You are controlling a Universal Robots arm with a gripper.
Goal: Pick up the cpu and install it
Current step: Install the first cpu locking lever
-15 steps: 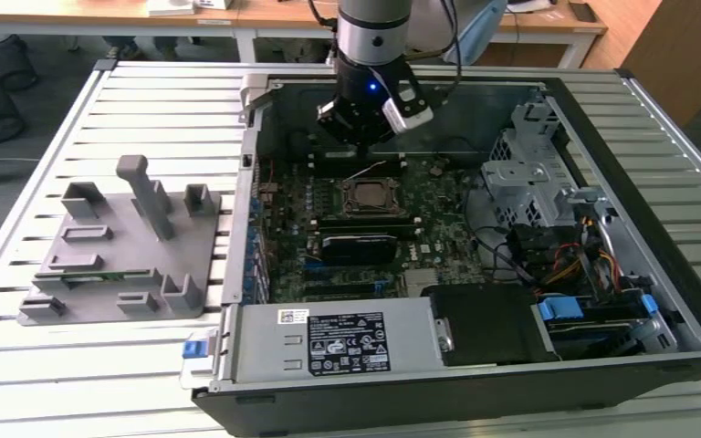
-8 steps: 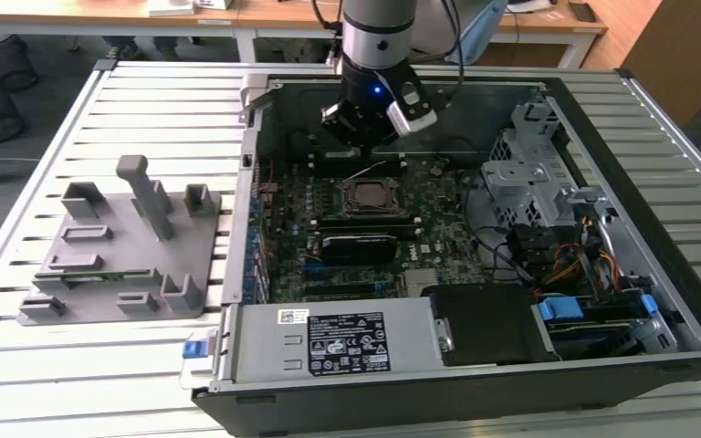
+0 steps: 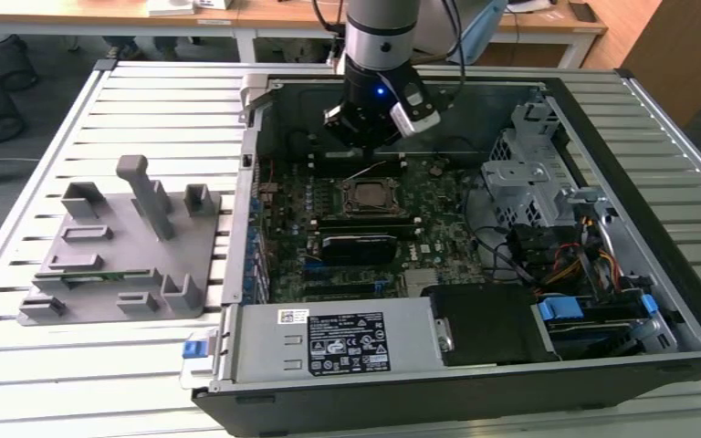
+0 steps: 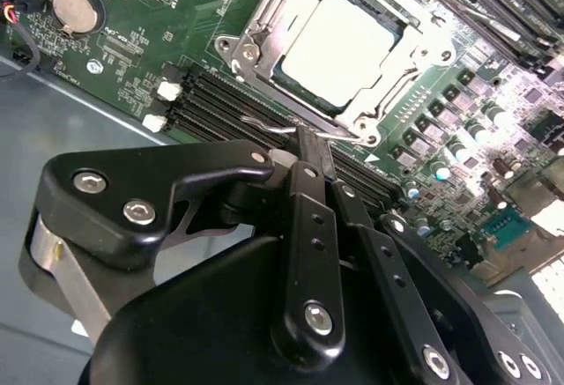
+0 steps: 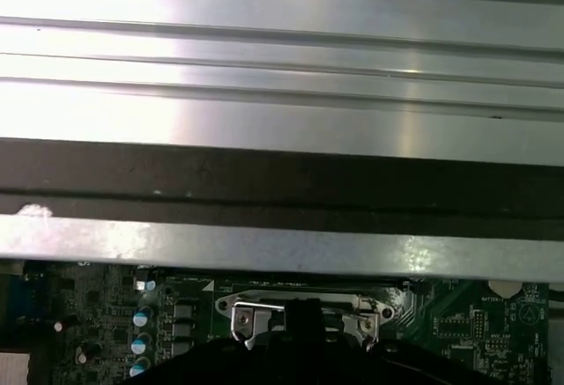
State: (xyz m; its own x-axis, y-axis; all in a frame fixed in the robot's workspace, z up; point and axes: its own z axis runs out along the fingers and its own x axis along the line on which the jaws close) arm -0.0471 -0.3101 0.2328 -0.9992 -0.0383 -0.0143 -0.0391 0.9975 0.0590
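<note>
From the exterior view, the arm is reaching down into the open computer case (image 3: 643,228), which is lying on a slatted metal table (image 3: 34,365). The gripper (image 3: 357,137) is hanging over the far part of the motherboard (image 3: 436,228), just behind the socket frame (image 3: 369,196). To the exterior view's left of the case, a grey holder block (image 3: 125,251) is sitting on the table with a green memory stick (image 3: 83,276) lying in one of its slots. From out here the fingers are hiding behind the wrist, so I cannot tell their spacing.

The second wrist view is giving us the detail. The cpu (image 4: 339,41) is sitting in the socket frame (image 4: 264,28), silvery top facing up, the metal frame lying around its edges. The gripper (image 4: 308,143) is hovering right beside the socket, its black fingers (image 4: 310,151) drawn narrow together, their tips at a thin wire lever (image 4: 282,125) running along the socket's edge. Whether they are actually pinching that wire, I cannot tell. A round coin battery (image 4: 75,8) is shining on the board, well apart from the socket.

The first wrist view is looking across a ribbed metal surface (image 5: 282,68) and a dark band of the case wall (image 5: 282,182), with the socket frame (image 5: 247,314) peeking up beside a row of capacitors (image 5: 141,332).
</note>
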